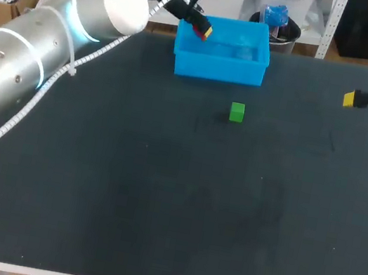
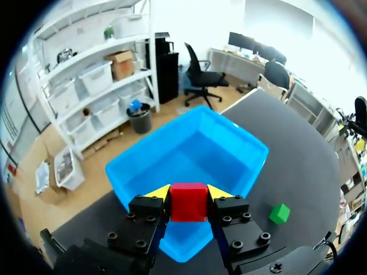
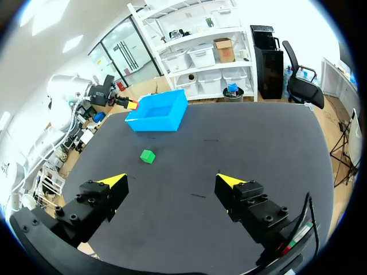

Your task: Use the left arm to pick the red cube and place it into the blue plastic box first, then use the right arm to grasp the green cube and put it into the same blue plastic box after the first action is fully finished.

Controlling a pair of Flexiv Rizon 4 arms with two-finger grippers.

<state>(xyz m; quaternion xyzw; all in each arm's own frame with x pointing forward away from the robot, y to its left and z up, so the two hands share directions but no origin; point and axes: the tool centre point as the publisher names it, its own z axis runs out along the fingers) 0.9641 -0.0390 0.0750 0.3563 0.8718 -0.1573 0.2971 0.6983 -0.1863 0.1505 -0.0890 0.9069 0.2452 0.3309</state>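
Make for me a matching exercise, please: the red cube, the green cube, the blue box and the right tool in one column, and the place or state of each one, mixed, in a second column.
Column one
1. red cube
2. green cube
3. blue plastic box
4. right tool

Column two
A. lies free on the dark table, apart from the box
B. open, holding nothing
C. gripped in the left tool, above the box's edge
D. stands at the table's far edge, no cube inside

Pairs: 1-C, 2-A, 3-D, 4-B
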